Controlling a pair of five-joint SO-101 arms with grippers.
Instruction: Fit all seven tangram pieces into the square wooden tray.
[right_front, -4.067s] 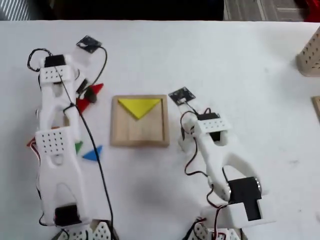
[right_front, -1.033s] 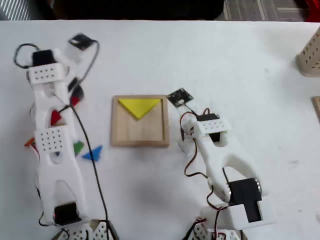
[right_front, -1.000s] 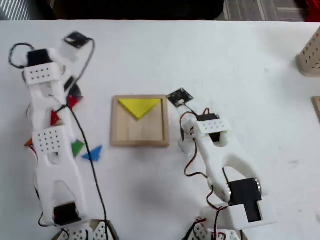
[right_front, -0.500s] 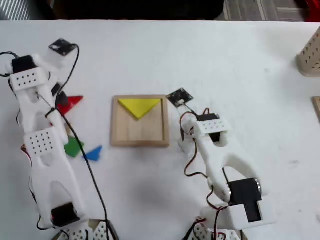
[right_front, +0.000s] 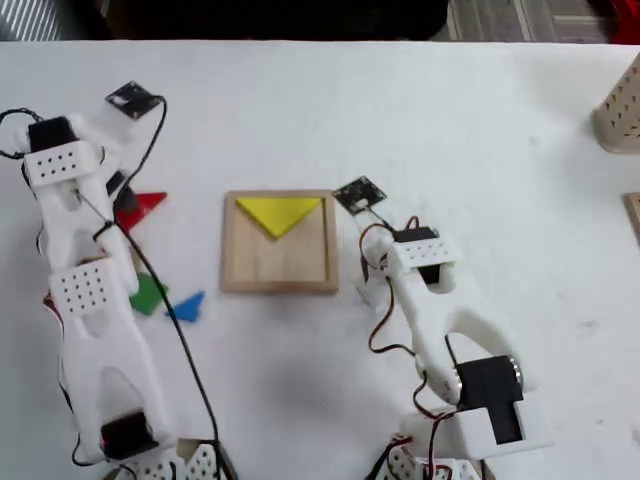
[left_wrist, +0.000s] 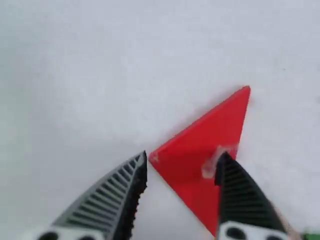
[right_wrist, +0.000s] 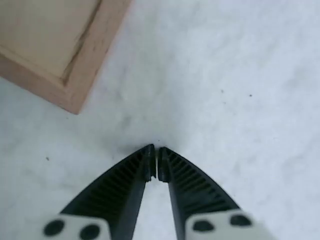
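Red triangle (left_wrist: 196, 150) lies outside the wooden tray (right_front: 280, 266), with my left gripper (left_wrist: 182, 167) spread across one corner, one finger over it. My right gripper (right_wrist: 154, 162), pressed together, hangs beside the tray; a yellow triangle (right_front: 278, 212) sits inside.

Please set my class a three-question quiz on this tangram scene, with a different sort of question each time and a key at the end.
1. Multiple choice: what colour is the one piece lying in the wooden tray? A. red B. yellow C. blue
2. True or false: the right gripper is open beside the tray.
3. Fill the gap: the left gripper is open over the ___ triangle.
Key: 1. B, the yellow triangle. 2. False, its fingers are shut. 3. Red: the red triangle lies flat on the table, outside the tray.
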